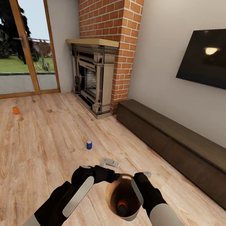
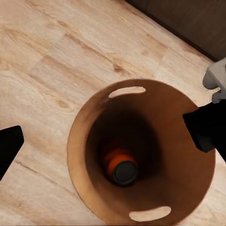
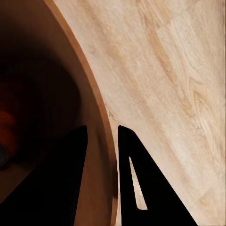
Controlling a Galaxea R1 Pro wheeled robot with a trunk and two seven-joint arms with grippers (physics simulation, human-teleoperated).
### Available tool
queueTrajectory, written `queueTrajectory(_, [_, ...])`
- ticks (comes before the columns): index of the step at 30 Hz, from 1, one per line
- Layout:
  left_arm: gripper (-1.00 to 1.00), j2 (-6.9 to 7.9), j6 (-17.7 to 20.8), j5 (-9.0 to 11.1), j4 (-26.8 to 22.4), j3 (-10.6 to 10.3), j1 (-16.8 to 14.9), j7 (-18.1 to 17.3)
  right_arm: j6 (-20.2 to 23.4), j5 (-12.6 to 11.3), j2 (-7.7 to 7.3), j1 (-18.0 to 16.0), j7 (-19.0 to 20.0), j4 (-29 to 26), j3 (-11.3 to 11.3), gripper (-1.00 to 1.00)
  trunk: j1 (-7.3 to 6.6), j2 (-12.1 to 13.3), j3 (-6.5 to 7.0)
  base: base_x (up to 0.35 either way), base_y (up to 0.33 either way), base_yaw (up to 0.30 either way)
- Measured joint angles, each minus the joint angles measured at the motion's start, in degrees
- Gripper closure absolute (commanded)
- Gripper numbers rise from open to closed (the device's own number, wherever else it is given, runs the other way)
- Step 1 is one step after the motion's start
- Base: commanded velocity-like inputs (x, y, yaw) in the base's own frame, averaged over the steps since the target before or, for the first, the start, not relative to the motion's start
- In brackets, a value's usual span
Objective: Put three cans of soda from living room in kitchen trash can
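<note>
The tash can (image 1: pixel 133 213) hangs tilted just above the wood floor, with my right gripper (image 1: pixel 143 175) shut on its rim. In the right wrist view the fingers (image 3: pixel 136 179) straddle the coppery wall (image 3: pixel 96 108). One orange can of soda (image 2: pixel 120 167) lies at the bottom of the bin (image 2: pixel 155 127), also visible in the head view (image 1: pixel 122 207). My left gripper (image 2: pixel 103 129) hovers open over the bin's mouth, empty, and shows by the rim (image 1: pixel 109 163). A dark blue can (image 1: pixel 89 144) stands on the floor ahead. Another orange can (image 1: pixel 15 110) stands far left near the glass door.
A red-brick fireplace (image 1: pixel 95 79) rises at the back. A long low dark cabinet (image 1: pixel 179 145) runs along the right wall under a wall TV (image 1: pixel 214 58). A glass door (image 1: pixel 18 46) with a wooden frame is at the left. Light plank floor (image 1: pixel 45 154) spreads between.
</note>
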Motion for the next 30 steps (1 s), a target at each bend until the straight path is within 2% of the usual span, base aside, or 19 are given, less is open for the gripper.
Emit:
queueTrajectory(8, [-1.0,0.88,-0.16,-0.36,0.49,0.35,-0.03,0.12,0.02,-0.14,-1.47,-0.11,0.29,-0.05,-0.04,1.0,0.0,0.0,0.0,0.0,0.0,0.0])
queueTrajectory(11, [-1.0,1.93,-0.15,-0.45,0.62,2.13,-0.07,0.17,0.09,0.01,-1.74,-0.15,0.3,-0.06,-0.17,1.0,0.0,0.0,0.0,0.0,0.0,0.0])
queueTrajectory(12, [-1.0,2.22,-0.14,-0.55,0.68,3.49,-0.07,0.17,0.05,-0.13,-1.81,-0.19,0.32,-0.06,-0.34,1.0,0.0,0.0,0.0,0.0,0.0,0.0])
queueTrajectory(16, [-1.0,2.57,-0.1,-0.54,0.8,5.77,-0.08,0.29,0.01,-0.21,-1.89,-0.3,0.34,-0.06,-0.71,1.0,0.0,0.0,0.0,0.0,0.0,0.0])
queueTrajectory(20, [-1.0,2.68,-0.12,-0.53,1.01,6.56,-0.1,1.27,0.02,-0.15,-1.92,-0.33,0.34,-0.08,-0.84,1.0,0.0,0.0,0.0,0.0,0.0,0.0])
queueTrajectory(24, [-1.0,2.67,-0.12,-0.45,3.21,7.15,-0.18,2.39,0.01,-0.17,-1.92,-0.34,0.34,-0.25,-0.88,1.0,0.0,0.0,0.0,0.0,0.0,0.0])
queueTrajectory(30, [-1.0,2.65,-0.18,-0.42,12.53,9.61,-0.55,3.14,-0.01,-0.17,-1.93,-0.33,0.35,-0.45,-0.89,1.0,0.0,0.0,0.0,0.0,0.0,0.0])
